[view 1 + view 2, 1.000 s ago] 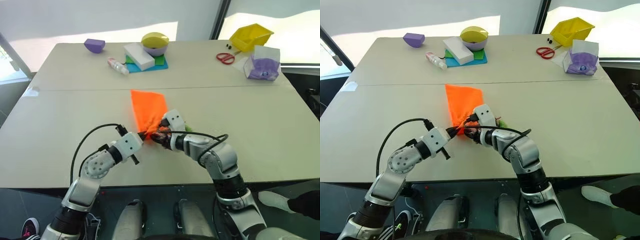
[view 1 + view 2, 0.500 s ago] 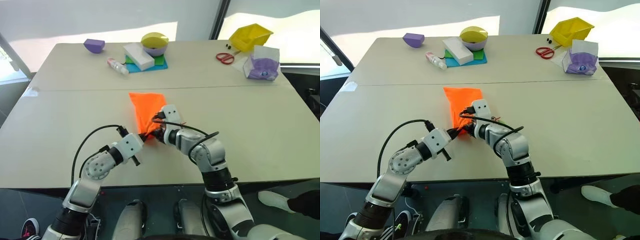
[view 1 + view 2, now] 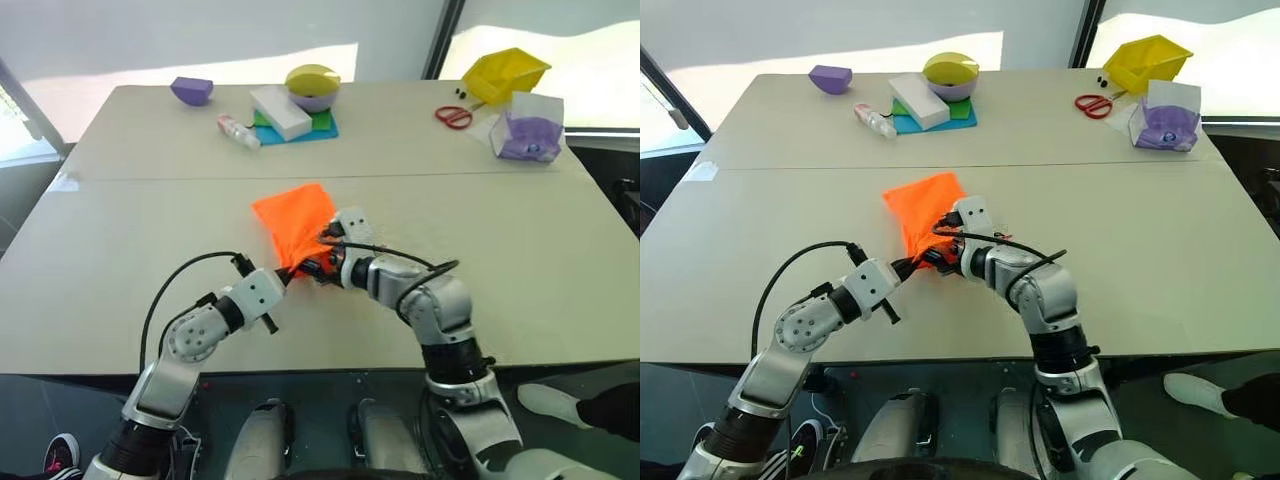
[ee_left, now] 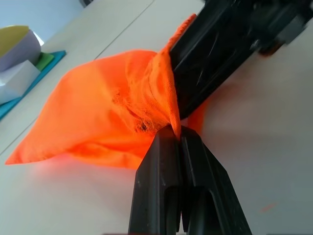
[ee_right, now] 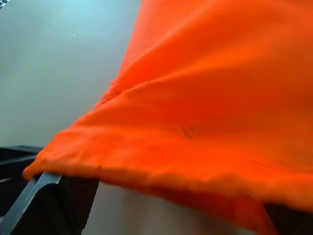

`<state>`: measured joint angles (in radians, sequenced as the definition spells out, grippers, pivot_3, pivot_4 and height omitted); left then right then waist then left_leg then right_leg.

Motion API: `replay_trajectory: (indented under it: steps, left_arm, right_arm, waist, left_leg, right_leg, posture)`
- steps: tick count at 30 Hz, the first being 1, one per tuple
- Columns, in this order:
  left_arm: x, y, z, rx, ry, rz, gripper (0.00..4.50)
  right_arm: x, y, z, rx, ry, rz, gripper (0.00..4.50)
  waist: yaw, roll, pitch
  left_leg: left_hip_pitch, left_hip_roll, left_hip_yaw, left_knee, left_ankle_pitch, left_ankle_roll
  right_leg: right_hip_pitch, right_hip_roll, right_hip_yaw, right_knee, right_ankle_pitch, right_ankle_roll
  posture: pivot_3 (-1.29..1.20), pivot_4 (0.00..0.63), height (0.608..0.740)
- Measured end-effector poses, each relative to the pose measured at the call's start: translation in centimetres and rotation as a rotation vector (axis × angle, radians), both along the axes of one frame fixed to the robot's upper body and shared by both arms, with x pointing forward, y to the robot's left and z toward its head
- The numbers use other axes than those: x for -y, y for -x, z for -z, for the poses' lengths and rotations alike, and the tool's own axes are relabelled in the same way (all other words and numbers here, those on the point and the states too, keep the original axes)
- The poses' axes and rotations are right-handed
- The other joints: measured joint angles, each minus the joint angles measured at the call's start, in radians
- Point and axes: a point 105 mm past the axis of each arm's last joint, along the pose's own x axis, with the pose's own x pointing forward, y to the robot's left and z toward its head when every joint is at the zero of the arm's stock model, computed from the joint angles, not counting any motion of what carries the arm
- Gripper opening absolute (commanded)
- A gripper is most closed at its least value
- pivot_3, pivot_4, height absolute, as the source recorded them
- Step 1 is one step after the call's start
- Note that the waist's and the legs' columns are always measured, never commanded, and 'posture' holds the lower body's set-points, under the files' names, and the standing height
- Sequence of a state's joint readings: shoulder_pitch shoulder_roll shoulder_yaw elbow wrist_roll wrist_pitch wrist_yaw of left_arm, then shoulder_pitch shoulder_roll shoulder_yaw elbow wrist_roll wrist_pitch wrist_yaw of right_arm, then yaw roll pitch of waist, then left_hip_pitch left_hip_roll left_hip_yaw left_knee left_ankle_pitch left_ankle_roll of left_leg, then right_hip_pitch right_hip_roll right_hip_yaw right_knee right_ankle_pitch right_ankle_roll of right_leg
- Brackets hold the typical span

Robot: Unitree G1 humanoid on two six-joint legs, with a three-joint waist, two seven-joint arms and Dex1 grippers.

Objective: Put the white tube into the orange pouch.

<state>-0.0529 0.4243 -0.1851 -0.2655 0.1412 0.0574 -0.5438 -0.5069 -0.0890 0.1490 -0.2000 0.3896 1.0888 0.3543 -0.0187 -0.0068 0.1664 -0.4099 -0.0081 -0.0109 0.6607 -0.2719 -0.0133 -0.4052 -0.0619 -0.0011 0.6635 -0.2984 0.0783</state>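
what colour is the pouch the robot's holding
Bright orange; the orange pouch shows best in the left wrist view.

Crumpled orange pouch [image 3: 294, 222] mid-table

Silver-grey jointed arms, looping black cables, black-fingered left claw [image 4: 172, 128].

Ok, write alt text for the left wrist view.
The left claw, shut, pinches a bunched edge of the orange pouch, which lies on a pale table. The right claw's black fingers press into the pouch's mouth from beyond.
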Motion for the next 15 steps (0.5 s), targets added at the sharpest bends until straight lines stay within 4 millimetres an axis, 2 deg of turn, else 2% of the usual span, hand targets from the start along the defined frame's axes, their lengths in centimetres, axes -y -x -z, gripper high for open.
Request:
replay_trajectory:
  steps: [3, 6, 10, 15]
  left_arm:
    - [0.0, 0.0, 0.0, 0.002, 0.001, 0.001, 0.00]
    - [0.0, 0.0, -0.1, 0.004, 0.001, 0.003, 0.00]
    - [-0.1, 0.1, 0.0, 0.002, -0.010, 0.006, 0.00]
    - [-0.4, 0.3, 0.2, -0.003, -0.032, 0.021, 0.00]
  right_arm:
    - [0.1, 1.7, -0.7, 0.020, 0.018, -0.113, 4.46]
    - [0.5, 3.1, -0.1, 0.018, 0.069, -0.199, 4.46]
    - [2.9, 3.3, -0.6, 0.047, 0.110, -0.236, 4.46]
    - [6.2, 2.8, -2.3, 0.217, 0.182, -0.282, 4.46]
  waist:
    - [0.000, 0.000, 0.000]
    - [0.002, 0.000, 0.000]
    - [0.005, 0.000, 0.000]
    - [0.006, 0.000, 0.000]
  left_leg:
    - [0.000, 0.000, 0.000, -0.002, 0.000, 0.000]
    - [0.000, 0.000, 0.000, -0.002, 0.000, 0.000]
    - [0.000, 0.000, 0.000, -0.002, 0.000, 0.000]
    - [0.000, 0.000, 0.000, -0.004, 0.000, 0.000]
  right_leg:
    - [-0.001, 0.000, 0.000, 0.000, 0.000, 0.000]
    - [-0.001, 0.000, 0.000, -0.001, 0.000, 0.000]
    - [0.000, 0.000, 0.000, -0.002, 0.000, 0.000]
    - [0.000, 0.000, 0.000, -0.004, 0.000, 0.000]
  posture:
    - [0.00, 0.150, 0.740]
    - [0.00, 0.150, 0.740]
    - [0.00, 0.150, 0.740]
    - [0.00, 0.150, 0.740]
